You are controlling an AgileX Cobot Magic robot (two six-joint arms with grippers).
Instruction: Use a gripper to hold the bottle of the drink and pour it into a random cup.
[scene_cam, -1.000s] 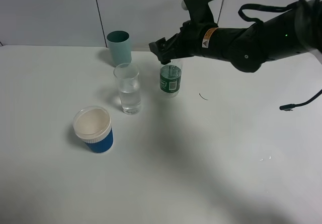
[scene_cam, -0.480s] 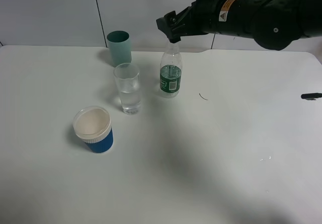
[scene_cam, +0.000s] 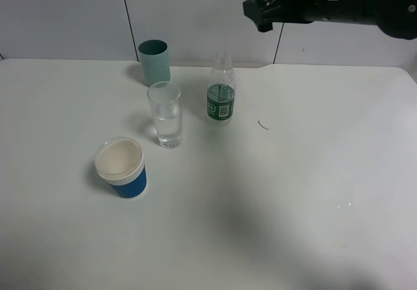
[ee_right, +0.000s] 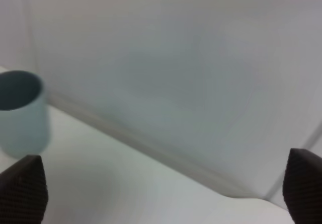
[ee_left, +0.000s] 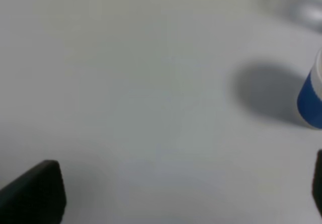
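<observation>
The bottle of the drink [scene_cam: 221, 89], clear with a dark green label and no cap, stands upright on the white table [scene_cam: 273, 192]. Just to its left stands the cup [scene_cam: 165, 114], a tall clear glass with some clear liquid in its lower part. My right gripper [scene_cam: 260, 8] hangs high above and to the right of the bottle, well apart from it. In the right wrist view that gripper [ee_right: 161, 194] is open with nothing between its fingertips [ee_right: 22, 189]. My left gripper [ee_left: 176, 194] is open and empty over bare table; the exterior high view does not show it.
A teal cup [scene_cam: 154, 62] [ee_right: 20, 110] stands behind the glass near the wall. A blue ribbed cup with a white rim [scene_cam: 120, 168] [ee_left: 312, 98] sits in front and to the left. A small dark curl [scene_cam: 262, 126] lies right of the bottle.
My right gripper has risen from around the bottle's neck and drawn back up and to the right. The bottle stays standing on the table; nothing else moved.
</observation>
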